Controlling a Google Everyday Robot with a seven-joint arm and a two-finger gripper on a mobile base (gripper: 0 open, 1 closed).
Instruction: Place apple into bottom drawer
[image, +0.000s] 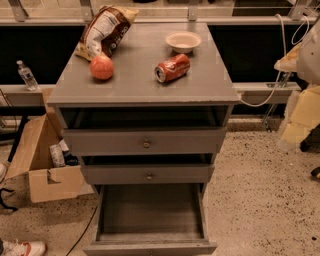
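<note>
The apple (102, 67), round and orange-red, rests on the left of the grey cabinet's top (140, 82), next to a chip bag. The bottom drawer (150, 210) is pulled far out below the two knobbed drawers, and its plain grey floor shows with nothing in it. My gripper (296, 120) appears as a pale blurred shape at the right edge of the view. It is off to the right of the cabinet, well away from the apple and higher than the cabinet's top.
On the cabinet top lie a chip bag (105, 30), a red soda can (172, 68) on its side and a small white bowl (183, 41). The top drawer (146, 142) and middle drawer (148, 173) are slightly open. An open cardboard box (42, 160) stands on the floor at the left.
</note>
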